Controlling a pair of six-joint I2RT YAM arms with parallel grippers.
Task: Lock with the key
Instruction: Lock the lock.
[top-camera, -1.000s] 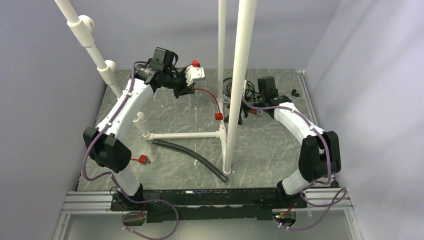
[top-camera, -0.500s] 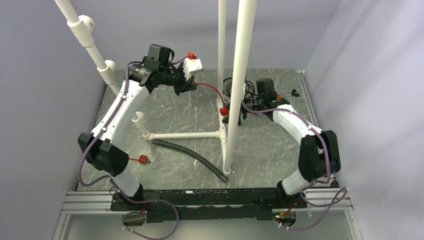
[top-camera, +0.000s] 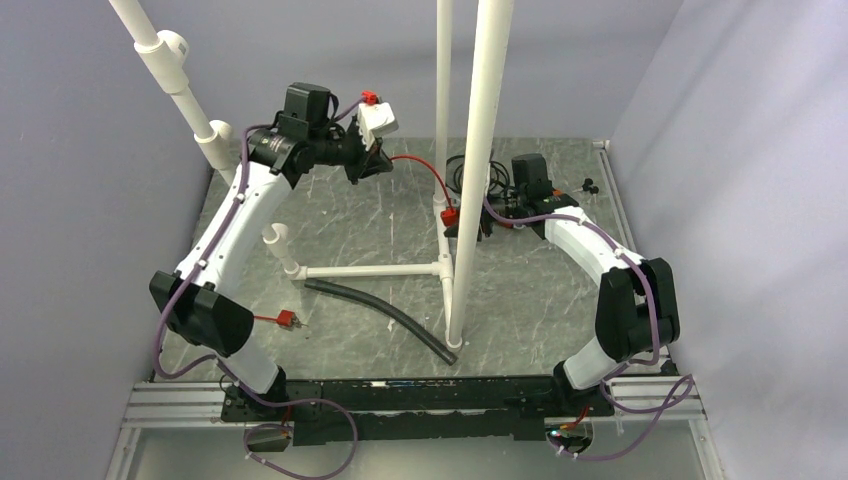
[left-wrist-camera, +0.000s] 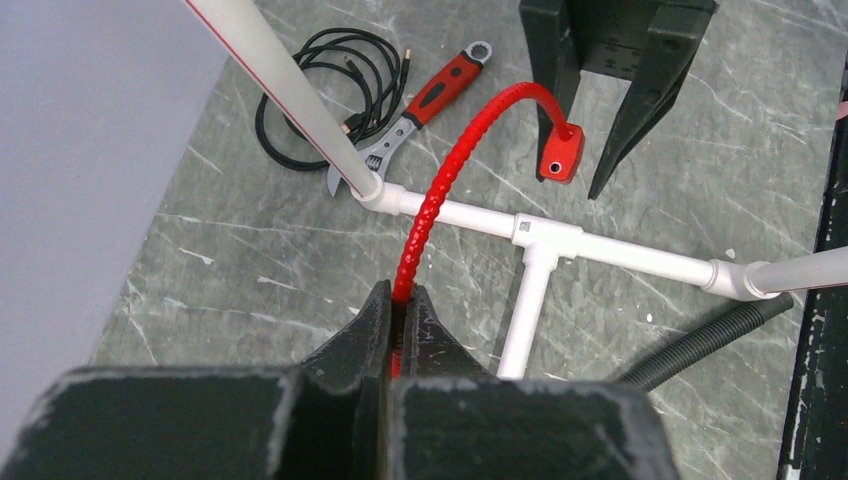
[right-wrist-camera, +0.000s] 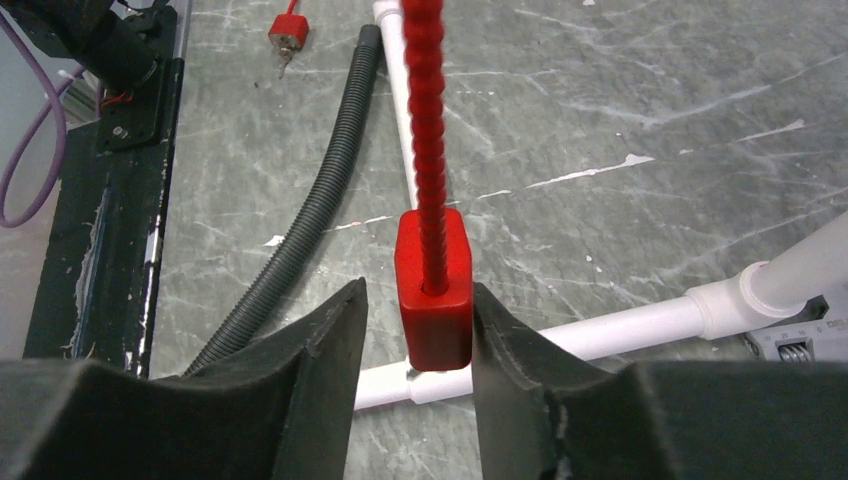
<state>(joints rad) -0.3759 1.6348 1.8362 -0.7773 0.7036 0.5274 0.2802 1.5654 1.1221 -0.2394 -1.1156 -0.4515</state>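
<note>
A red ribbed cable (left-wrist-camera: 450, 170) runs from my left gripper (left-wrist-camera: 400, 295), which is shut on it, down to a red lock body (right-wrist-camera: 433, 290). In the top view the left gripper (top-camera: 375, 165) holds the cable (top-camera: 415, 165) high at the back. The lock body (top-camera: 449, 218) hangs beside the tall white pipe. My right gripper (right-wrist-camera: 415, 290) stands around the lock body: the right finger touches its side, and a gap shows at the left finger. A small red-headed key (top-camera: 286, 320) lies on the table by the left arm's base, seen also as the key (right-wrist-camera: 287, 30) in the right wrist view.
A white PVC pipe frame (top-camera: 370, 270) lies on the table, with tall uprights (top-camera: 480, 150) in the middle. A black corrugated hose (top-camera: 385, 315) lies in front of it. A red-handled wrench (left-wrist-camera: 430, 100) and a coiled black cable (left-wrist-camera: 310, 90) sit behind the uprights.
My left arm has swung up with the cable. The lock body has shifted right, between the right fingers. The right jaws have narrowed around it.
</note>
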